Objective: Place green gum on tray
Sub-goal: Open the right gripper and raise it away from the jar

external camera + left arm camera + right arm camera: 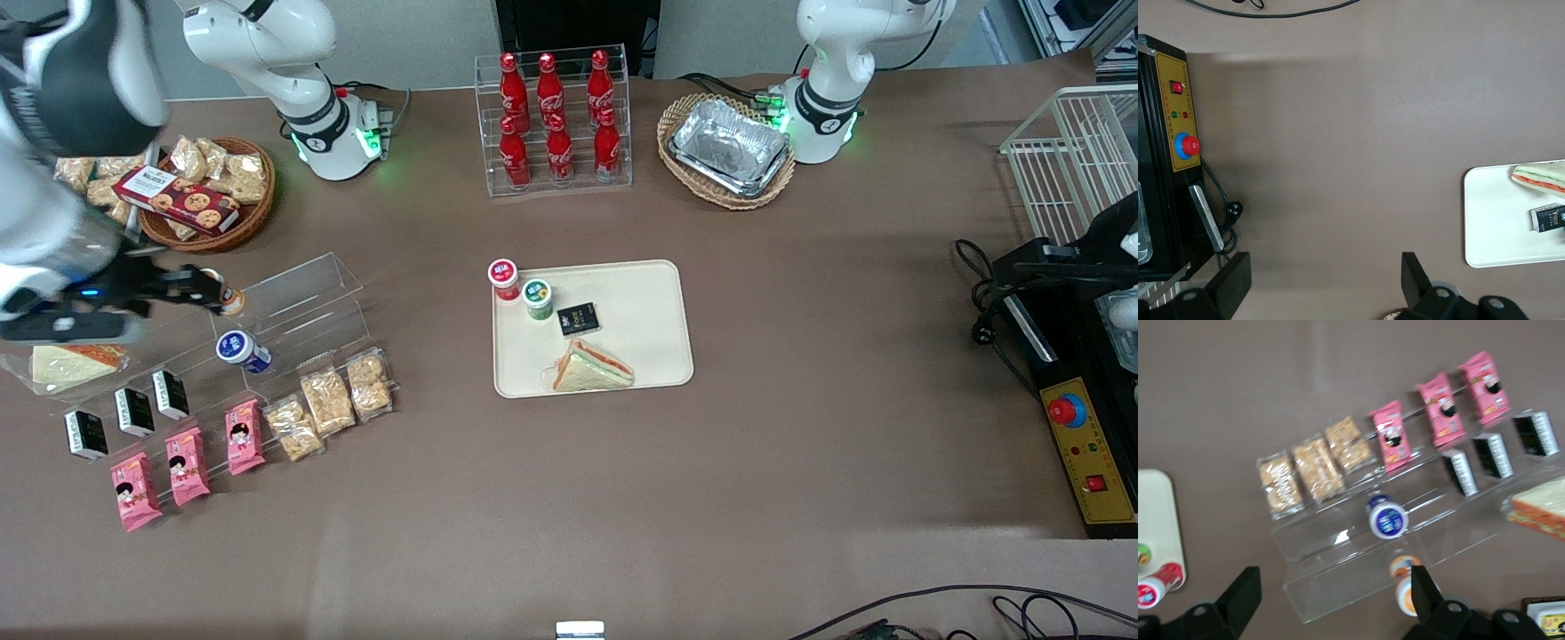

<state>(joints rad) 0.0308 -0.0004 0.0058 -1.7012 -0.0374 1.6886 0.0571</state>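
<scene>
The green gum (537, 298), green body with a white lid, stands upright on the beige tray (640, 311), near the tray's edge toward the working arm. Only a sliver of it shows in the right wrist view (1143, 553), on the tray's corner (1158, 513). My right gripper (200, 286) hovers over the clear acrylic shelf (302, 302), far from the tray toward the working arm's end. It is open and empty (1333, 587). One finger (1421, 587) is beside an orange-labelled bottle (1406, 585) standing on the shelf.
A red gum bottle (503, 277) stands beside the green one at the tray's rim. A sandwich (591, 369) and a black packet (578, 318) lie on the tray. A blue bottle (242, 350), snack packs (329, 402) and pink packets (187, 464) fill the shelf.
</scene>
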